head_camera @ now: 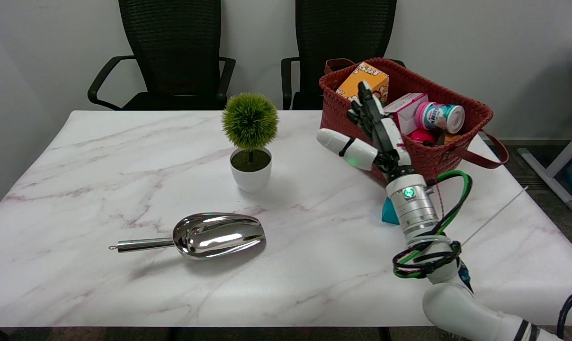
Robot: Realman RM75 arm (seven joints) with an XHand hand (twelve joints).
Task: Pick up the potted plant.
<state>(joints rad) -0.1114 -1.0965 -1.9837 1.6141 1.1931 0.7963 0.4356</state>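
Right hand (pixel 371 132) hangs above the table with fingers spread and thumb stretched out to its left; we see nothing in its grasp. We note the small potted plant with a round green tuft in a white pot (pixel 251 142) standing upright well to the left of the hand, apart from it, with bare tabletop between. Directly behind and to the right of the hand sits the red woven basket (pixel 357 102) holding an orange carton (pixel 361 81), a pink-and-white box (pixel 405 108) and a pink-lidded white tub (pixel 440 117). A teal cube (pixel 388 212) peeks out just below the wrist. A shiny metal scoop (pixel 205 235) lies lower left of the hand. We record a white marble-patterned table (pixel 101 189), two black mesh chairs (pixel 172 52) and a white wall behind.
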